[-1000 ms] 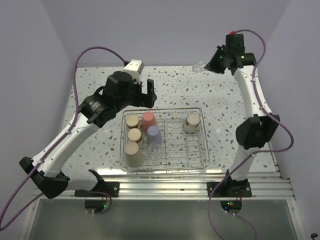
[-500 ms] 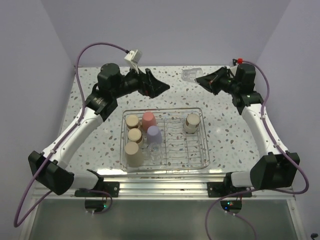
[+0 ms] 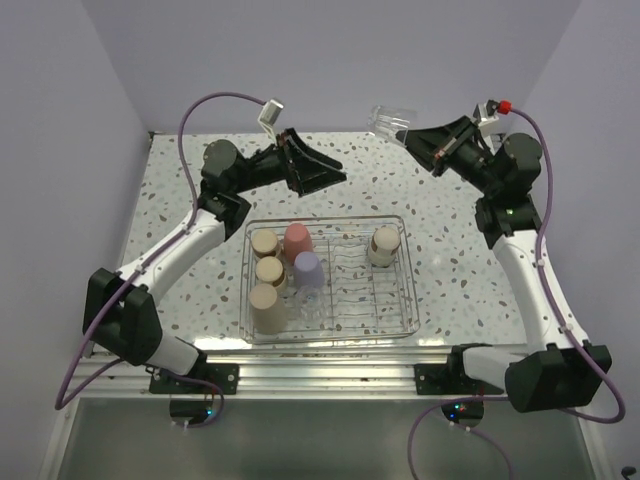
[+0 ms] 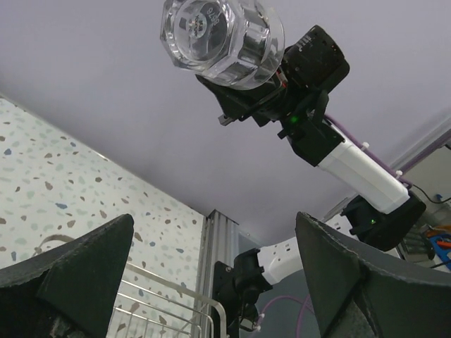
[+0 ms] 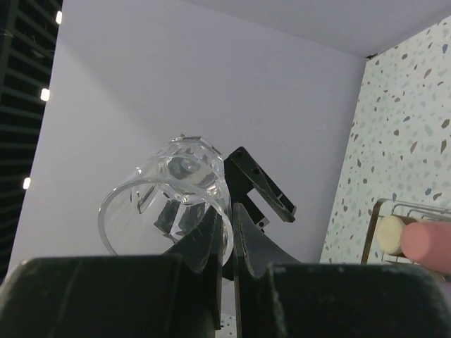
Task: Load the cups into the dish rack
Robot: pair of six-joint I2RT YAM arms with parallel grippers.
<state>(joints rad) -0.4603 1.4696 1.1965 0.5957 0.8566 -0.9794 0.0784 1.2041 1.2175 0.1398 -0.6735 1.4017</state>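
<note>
the right claw point(image 3: 408, 136) is pinched nearly shut on the wall of a clear faceted glass tumbler point(image 3: 388, 121), held high at the far right, well apart from the silver wire dish rack point(image 3: 411, 300). the left claw point(image 3: 332, 172) gapes wide, empty. i'd lower the tumbler slowly onto the bare grid between the lavender plastic cup point(image 3: 307, 268) and the short brown cup point(image 3: 384, 244). since half a second ago the tumbler has risen; the racked cups haven't moved.

no legible text, labels, brands or numbers anywhere
</note>
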